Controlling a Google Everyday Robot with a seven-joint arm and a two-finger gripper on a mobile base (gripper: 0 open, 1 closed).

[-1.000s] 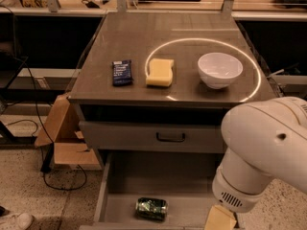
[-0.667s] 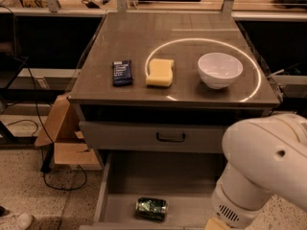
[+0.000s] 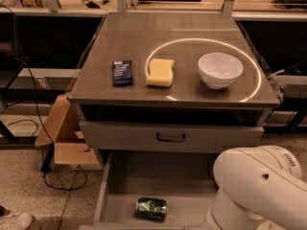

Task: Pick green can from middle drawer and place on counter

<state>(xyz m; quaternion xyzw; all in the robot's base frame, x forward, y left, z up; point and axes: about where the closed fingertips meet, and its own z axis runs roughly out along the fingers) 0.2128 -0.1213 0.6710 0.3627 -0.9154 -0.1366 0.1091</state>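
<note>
The counter (image 3: pixel 129 37) fills the upper half of the frame, a flat grey-brown cabinet top with a thin ring of light (image 3: pixel 254 68) reflected on its right side. It has bare space along its far edge and left side, so I judge you have room there to set something down.

At lower right the white housing of the robot arm (image 3: pixel 261 186) bulks large and covers the right end of the open drawer. The gripper is not in the frame. It presumably hangs beyond the bottom edge under that housing, and you cannot tell how it is set.

The middle drawer (image 3: pixel 163 176) stands open below the closed drawer front (image 3: pixel 120 135) with its dark handle (image 3: pixel 171 137) — shallow and low-walled, with its floor exposed from above, which is what makes a reach down into it possible. A cardboard box (image 3: pixel 67 147) sits on the floor at the left.

On the counter, a white bowl (image 3: pixel 220 70), a yellow sponge (image 3: pixel 160 72) and a dark blue snack packet (image 3: pixel 122 73) sit in a row, each apart from the next, the bowl inside the ring.

The green can (image 3: pixel 151 208) lies on its side on the drawer floor, bottom centre of the frame, just left of the arm's housing. It is mottled green and white, slightly crumpled — and, lying as it does, it may roll at a touch.
</note>
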